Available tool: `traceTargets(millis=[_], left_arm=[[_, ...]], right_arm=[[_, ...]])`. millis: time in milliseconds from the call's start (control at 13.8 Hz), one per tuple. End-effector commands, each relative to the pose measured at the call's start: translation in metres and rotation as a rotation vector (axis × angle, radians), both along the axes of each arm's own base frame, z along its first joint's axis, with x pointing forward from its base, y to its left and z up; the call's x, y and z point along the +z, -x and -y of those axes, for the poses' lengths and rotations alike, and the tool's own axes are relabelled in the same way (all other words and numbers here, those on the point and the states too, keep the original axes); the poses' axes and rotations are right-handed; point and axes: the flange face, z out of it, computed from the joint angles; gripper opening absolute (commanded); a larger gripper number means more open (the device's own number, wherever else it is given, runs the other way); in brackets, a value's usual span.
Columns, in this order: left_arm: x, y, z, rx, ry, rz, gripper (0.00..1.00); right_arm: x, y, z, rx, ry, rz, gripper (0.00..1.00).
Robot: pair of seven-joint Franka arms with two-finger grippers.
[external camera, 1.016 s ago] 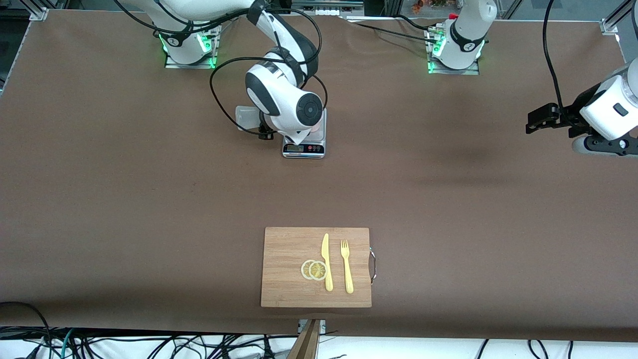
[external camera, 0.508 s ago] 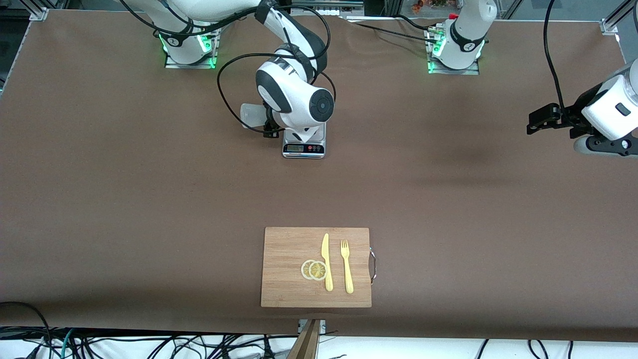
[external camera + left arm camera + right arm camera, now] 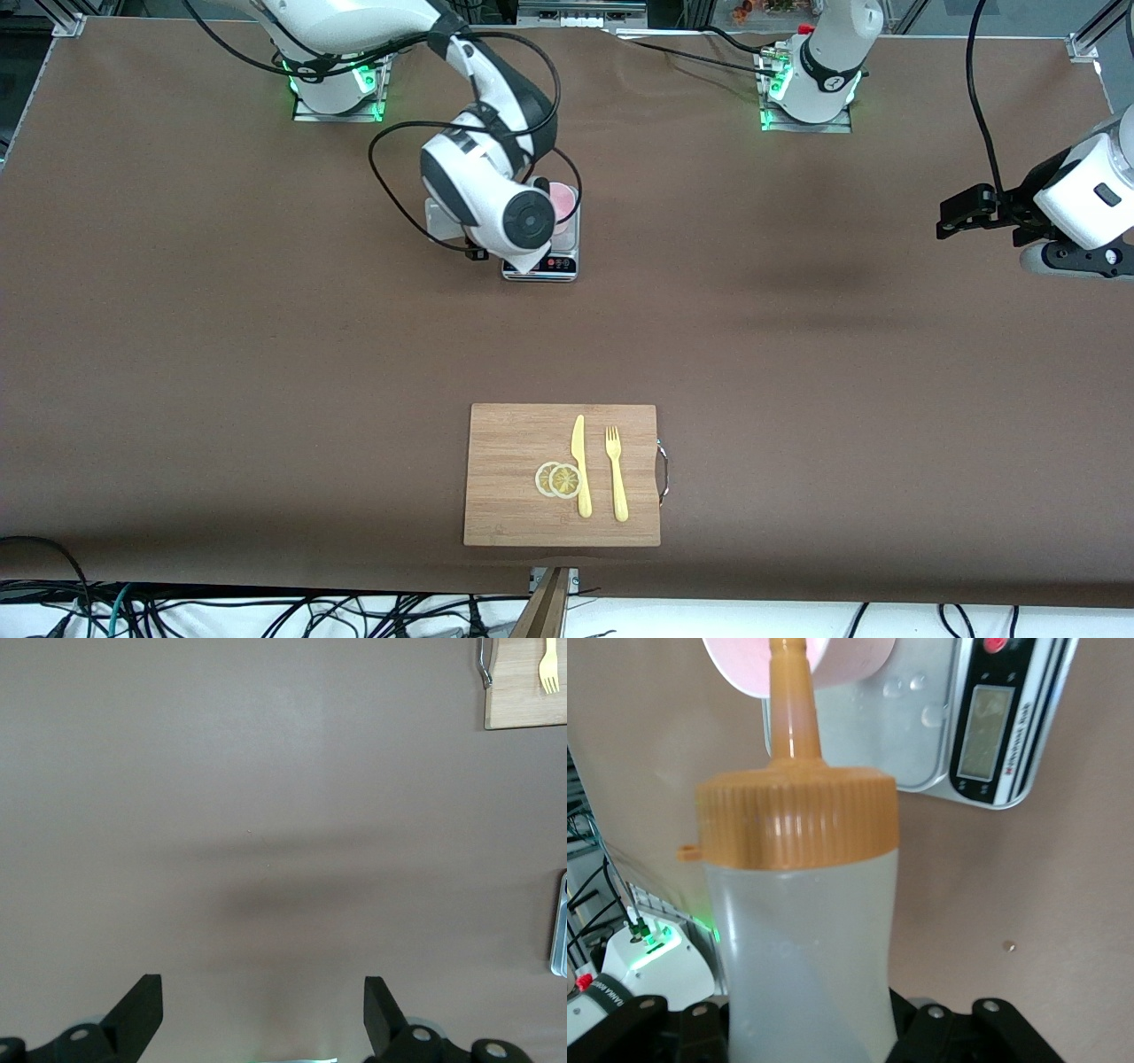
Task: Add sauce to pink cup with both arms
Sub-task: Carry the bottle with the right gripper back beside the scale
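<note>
The pink cup (image 3: 562, 204) stands on the grey kitchen scale (image 3: 556, 264). My right gripper (image 3: 469, 232) is shut on the sauce bottle (image 3: 439, 219) and holds it tipped beside the scale, over the table. In the right wrist view the bottle (image 3: 802, 939) fills the middle, and its orange nozzle (image 3: 788, 713) points at the rim of the pink cup (image 3: 850, 660); the gripper (image 3: 806, 1032) clamps the bottle's body. My left gripper (image 3: 961, 213) is open and empty, waiting over bare table at the left arm's end; it also shows in the left wrist view (image 3: 261, 1014).
A wooden cutting board (image 3: 509, 514) lies near the front camera with a yellow knife (image 3: 580, 465), a yellow fork (image 3: 616, 474) and two lemon slices (image 3: 558, 479). The scale's display (image 3: 979, 731) shows in the right wrist view. Water drops lie on the scale plate.
My right arm shifted and turned a little with the bottle, so the pink cup now shows beside its wrist. The left arm has not moved.
</note>
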Motion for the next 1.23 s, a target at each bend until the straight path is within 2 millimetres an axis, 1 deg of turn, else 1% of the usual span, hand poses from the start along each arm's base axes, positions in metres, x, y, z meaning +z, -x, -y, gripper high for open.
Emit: traceTargets(millis=[0, 73, 145, 363, 508, 580, 726, 871, 1016, 1161], left_arm=[[0.005, -0.005, 0.002, -0.016, 0.004, 0.003, 1.00], [0.005, -0.005, 0.001, -0.013, 0.004, 0.003, 1.00], [0.005, -0.005, 0.001, -0.013, 0.004, 0.003, 1.00], [0.005, -0.005, 0.002, -0.014, 0.004, 0.003, 1.00], [0.005, -0.005, 0.001, -0.013, 0.004, 0.003, 1.00], [0.005, -0.005, 0.002, -0.016, 0.004, 0.003, 1.00], [0.004, -0.005, 0.003, -0.014, 0.004, 0.002, 1.00], [0.003, -0.006, 0.004, -0.019, 0.004, 0.000, 1.00], [0.003, -0.006, 0.004, -0.021, 0.004, 0.000, 1.00], [0.003, -0.006, 0.004, -0.021, 0.004, 0.000, 1.00]], right_arm=[[0.016, -0.024, 0.025, -0.010, -0.134, -0.025, 0.00], [0.015, -0.036, 0.041, -0.024, -0.190, -0.032, 0.00], [0.013, -0.049, 0.062, -0.041, -0.266, -0.041, 0.00], [0.009, -0.090, 0.132, -0.124, -0.537, -0.068, 0.00], [0.008, -0.109, 0.178, -0.170, -0.684, -0.080, 0.00], [0.002, -0.116, 0.200, -0.197, -0.751, -0.087, 0.00], [-0.009, -0.122, 0.247, -0.239, -0.902, -0.095, 0.00], [-0.025, -0.123, 0.298, -0.274, -1.043, -0.085, 0.00], [-0.057, -0.116, 0.344, -0.304, -1.216, -0.114, 0.00], [-0.088, -0.100, 0.388, -0.318, -1.361, -0.118, 0.00]])
